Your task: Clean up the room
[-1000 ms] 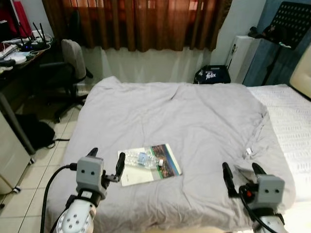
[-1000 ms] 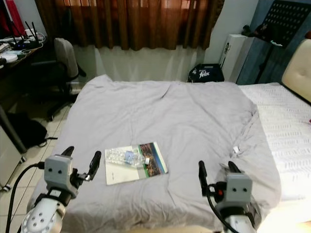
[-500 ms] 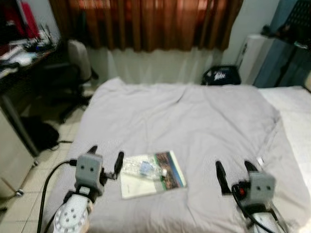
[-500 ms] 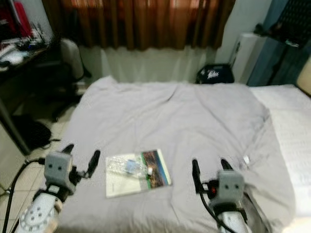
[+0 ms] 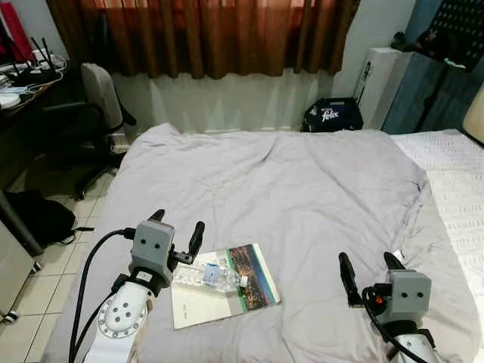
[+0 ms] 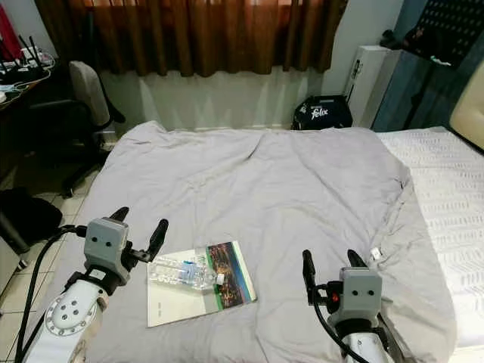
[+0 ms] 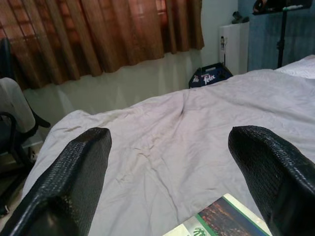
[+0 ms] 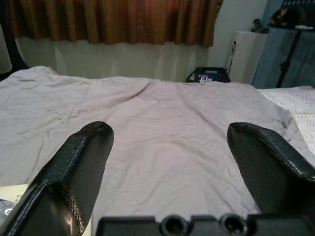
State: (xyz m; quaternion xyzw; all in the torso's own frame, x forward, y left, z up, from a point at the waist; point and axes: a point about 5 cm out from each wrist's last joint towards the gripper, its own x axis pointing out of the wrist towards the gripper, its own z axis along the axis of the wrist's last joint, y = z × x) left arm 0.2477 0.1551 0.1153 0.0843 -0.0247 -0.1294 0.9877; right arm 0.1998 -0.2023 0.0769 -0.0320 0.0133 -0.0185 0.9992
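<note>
Robot stands at the foot of a bed [image 5: 302,189] covered by a wrinkled light grey duvet [image 5: 287,181]. Left gripper [image 5: 177,228] is raised over the near left part of the bed, fingers spread wide, nothing between them; it sits well above the level of a clear plastic water bottle [image 5: 208,276]. The bottle lies on its side, blue label, white cap toward the robot's right, resting on top of a magazine [image 5: 223,283]. The magazine lies flat on the duvet, a white page on its left half, a dark photo cover with a green strip on its right. Right gripper [image 5: 372,271] hovers over the near right part of the bed, fingers also spread apart and empty, well apart from the bottle and magazine. A small white tag [image 6: 373,254] lies on the duvet fold near the right gripper. Right of the duvet, a white textured mattress cover [image 5: 454,181] shows. Beyond the bed: brown-red curtains [image 5: 204,38] over a pale wall, a dark bag with white lettering [image 5: 330,116] on the floor, a white appliance [image 5: 374,79] beside it, and a black music stand [image 5: 450,34] at the far right. To the left: an office chair [image 5: 87,113] with a light garment on its back, a desk edge with a router [image 5: 34,68], a black bag [image 5: 34,219] on the tiled floor [image 5: 68,242].
</note>
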